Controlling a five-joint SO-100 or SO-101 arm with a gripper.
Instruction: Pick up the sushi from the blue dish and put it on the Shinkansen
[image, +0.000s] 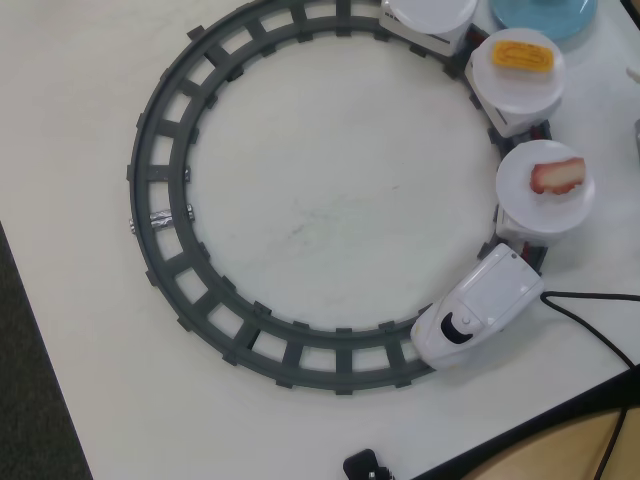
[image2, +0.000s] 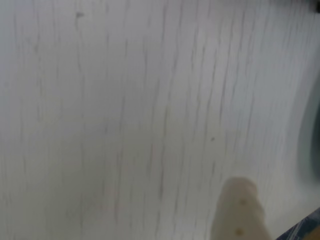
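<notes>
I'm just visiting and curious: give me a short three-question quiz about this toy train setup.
1. True or false: the Shinkansen sits on the grey ring track.
2. Which disc is nearest the train's nose: A) the one with the yellow piece, B) the one with the red-and-white piece?
3. In the overhead view, the blue dish lies at which corner?

Key: 1 true; 2 B; 3 top right, cut off by the edge.

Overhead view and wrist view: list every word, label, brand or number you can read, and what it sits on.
None can be read in either view.
The Shinkansen carries only a black window mark, no lettering.
The grey track and the train's white discs are plain.
The wrist view is a blurred table surface.
</notes>
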